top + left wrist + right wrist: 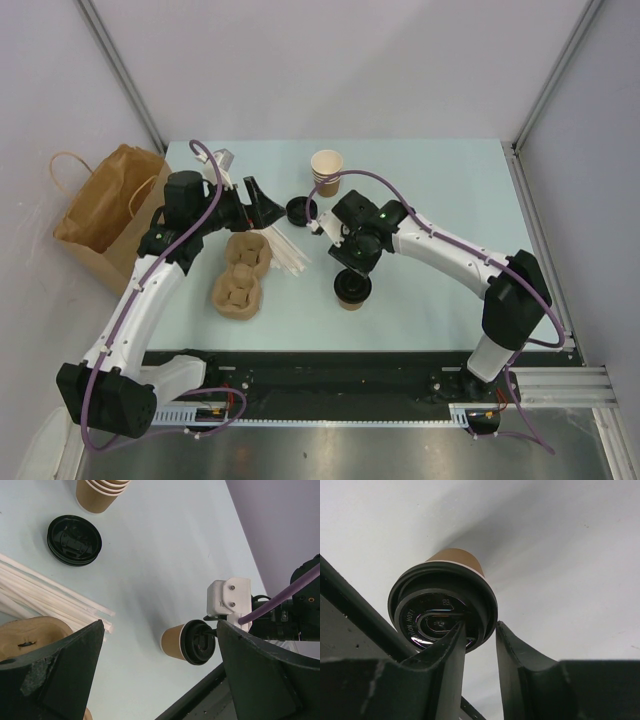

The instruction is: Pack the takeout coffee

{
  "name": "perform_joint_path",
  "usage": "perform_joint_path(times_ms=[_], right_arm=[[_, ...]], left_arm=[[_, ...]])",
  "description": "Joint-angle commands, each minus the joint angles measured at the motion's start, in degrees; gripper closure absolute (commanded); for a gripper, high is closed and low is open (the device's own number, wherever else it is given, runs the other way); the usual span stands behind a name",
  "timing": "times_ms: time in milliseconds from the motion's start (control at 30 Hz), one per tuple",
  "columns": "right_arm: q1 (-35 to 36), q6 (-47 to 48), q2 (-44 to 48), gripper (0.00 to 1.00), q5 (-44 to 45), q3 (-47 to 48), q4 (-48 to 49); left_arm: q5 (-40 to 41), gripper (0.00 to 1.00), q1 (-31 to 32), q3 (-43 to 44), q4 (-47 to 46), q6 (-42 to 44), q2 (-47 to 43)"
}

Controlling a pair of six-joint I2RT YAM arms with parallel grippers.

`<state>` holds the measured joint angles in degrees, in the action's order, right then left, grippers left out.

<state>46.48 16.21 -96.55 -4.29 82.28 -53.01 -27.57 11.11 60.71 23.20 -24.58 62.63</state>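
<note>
desk (440,190), pale blue-green, seen from above with both arm bases at its near edge. brown paper bag (100,215) with handles, standing open off the desk's left edge, well apart from the cups. left tool (262,205), held above the far end of the carrier; in the left wrist view its fingers (55,670) are spread wide with nothing between them. right tool (350,268), directly over the lidded cup; in the right wrist view its tool (480,630) shows a narrow gap, with one finger (450,650) over the lid's top and the other just outside the lid's rim. whether the fingers press on the rim cannot be told.

moulded pulp carrier (240,275), left of centre, its pockets unfilled. bundle of white stir sticks (290,255), lying flat just right of the carrier and fanned towards the desk's middle. stack of lidless cups (326,165), upright near the far edge.

takeout coffee (351,290), one tan cup with a black lid, upright on the desk towards the near edge, right of the carrier and apart from it; the right wrist view shows its lid (440,595) from close above. loose black lids (297,209), a short pile between the stack of lidless cups and the left tool.
</note>
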Motion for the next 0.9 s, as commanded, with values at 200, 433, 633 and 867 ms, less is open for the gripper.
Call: perform_joint_path(times_ms=[200,433,633,867], right_arm=[[0.3,0.8,3.7,0.56,0.2,3.7,-1.1],[-0.7,2.0,8.5,0.46,-0.3,5.1,-3.1],[-12.1,-2.2,13.8,0.5,-18.6,2.4,-2.2],[-24.2,-12.8,15.3,0.73,-46.8,-7.8,5.1]], left_arm=[[-1.8,0.0,0.2,1.5,-2.0,-0.6,-0.2],[-6.9,0.0,-0.5,0.4,-5.7,1.1,-1.9],[-22.9,0.0,0.2,-4.7,-15.8,-0.7,-2.0],[-28.7,0.38,14.4,-10.8,-28.9,-6.9,4.8]])
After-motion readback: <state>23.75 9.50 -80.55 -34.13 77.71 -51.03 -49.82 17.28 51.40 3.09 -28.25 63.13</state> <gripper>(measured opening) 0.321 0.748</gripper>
